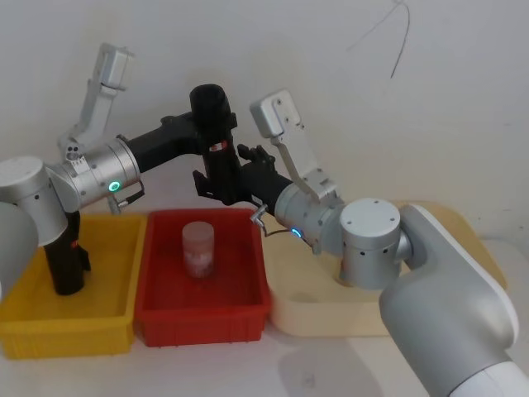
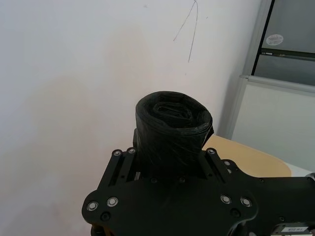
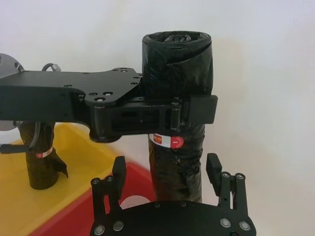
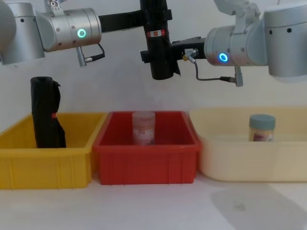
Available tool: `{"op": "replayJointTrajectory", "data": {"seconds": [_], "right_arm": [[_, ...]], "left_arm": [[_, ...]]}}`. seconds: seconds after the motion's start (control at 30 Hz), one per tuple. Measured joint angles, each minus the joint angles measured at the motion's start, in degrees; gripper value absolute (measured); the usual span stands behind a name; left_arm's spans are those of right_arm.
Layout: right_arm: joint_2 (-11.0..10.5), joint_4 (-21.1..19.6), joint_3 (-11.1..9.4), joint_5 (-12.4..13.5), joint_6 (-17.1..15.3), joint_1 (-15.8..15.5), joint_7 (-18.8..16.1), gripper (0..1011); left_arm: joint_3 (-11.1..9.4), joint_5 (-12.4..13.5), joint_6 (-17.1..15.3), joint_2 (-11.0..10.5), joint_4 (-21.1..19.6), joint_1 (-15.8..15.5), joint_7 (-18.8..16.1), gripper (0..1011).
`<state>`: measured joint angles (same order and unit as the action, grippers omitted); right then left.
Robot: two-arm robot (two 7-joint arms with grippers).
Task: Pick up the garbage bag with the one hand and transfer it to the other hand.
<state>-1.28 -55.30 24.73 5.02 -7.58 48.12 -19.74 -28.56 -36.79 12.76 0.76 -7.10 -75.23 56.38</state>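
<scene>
Garbage bag (image 3: 177, 54) is clamped in our left gripper (image 3: 172, 110), right gripper (image 3: 165, 169) has its jaws open around the lower half, so we'd close squarely before releasing left.

You are not getting any print that can be read here. The garbage bag (image 3: 177, 64) is carrying a red-and-white label band (image 3: 166, 141), but its marks are coming out too small to make out. At eight o'clock from it in the head view, the second black roll (image 1: 64, 260) is showing a red mark with no letters. The pale jar (image 4: 143, 128) and the blue-lidded jar (image 4: 262, 129) are wearing blurred labels. A round sticker (image 2: 274, 39) on the grey cabinet (image 2: 290, 19) is reading as a smudge.
</scene>
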Motion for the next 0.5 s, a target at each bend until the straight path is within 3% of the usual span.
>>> {"op": "replayJointTrajectory", "data": {"seconds": [0.5], "right_arm": [[1.96, 4.79, -0.38, -0.29, 1.49, 2.64, 0.64, 1000]], "left_arm": [[0.0, 0.0, 0.0, 0.0, 0.0, 0.0, 0.0, 423]]}}
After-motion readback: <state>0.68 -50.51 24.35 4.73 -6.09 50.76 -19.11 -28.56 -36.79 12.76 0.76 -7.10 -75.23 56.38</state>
